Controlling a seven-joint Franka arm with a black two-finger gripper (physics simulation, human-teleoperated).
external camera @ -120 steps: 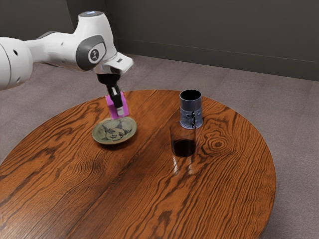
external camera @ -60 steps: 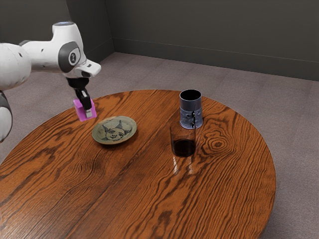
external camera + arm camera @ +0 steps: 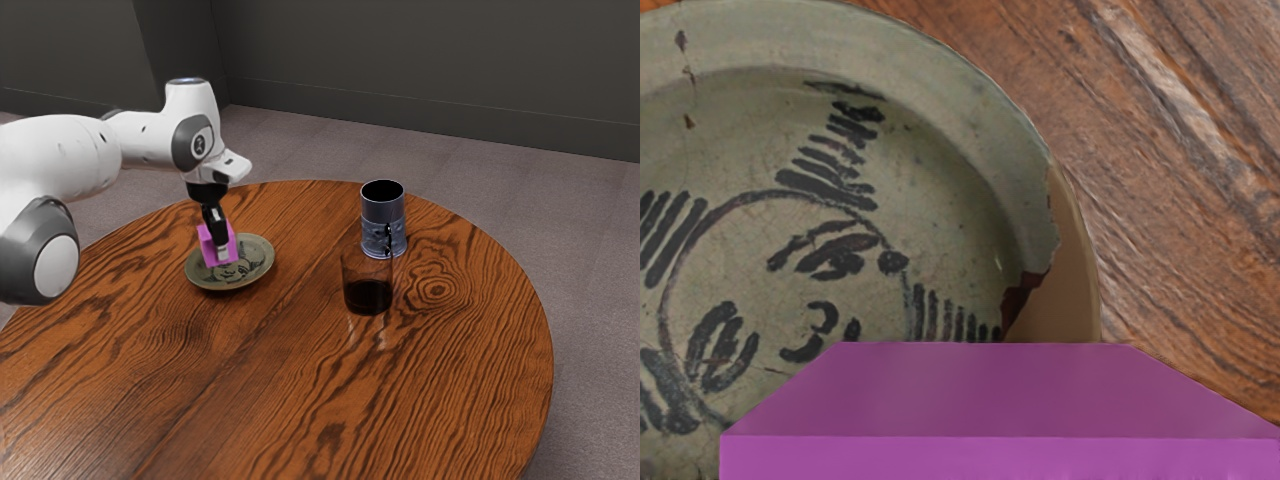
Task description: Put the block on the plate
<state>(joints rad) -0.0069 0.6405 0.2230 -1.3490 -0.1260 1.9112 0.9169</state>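
Block: bright pink in the exterior view, purple in the wrist view, boxy, flat plain faces, straight edges. Sits at the plate's exterior-view-left part, over its inside; contact with the plate can't be told. Gripper is grasping the block, fingers on it.

Hidden or cut off: arm runs out of frame at the exterior view's left; block partly behind a black finger, and cropped in the wrist view; plate partly covered by the block; glass overlaps the mug's lower part; dark shape on mug's side hard to make out.

Materials: arm smooth white with grey caps; plate round, shallow, grey-green, crackled glaze, dark brushed face drawing, chipped rim with tan and dark red-brown patches; table round, orange-brown wood, bold dark grain; glass see-through, dark low down; mug cylindrical, blue-grey, metallic sheen, patterned lower band.
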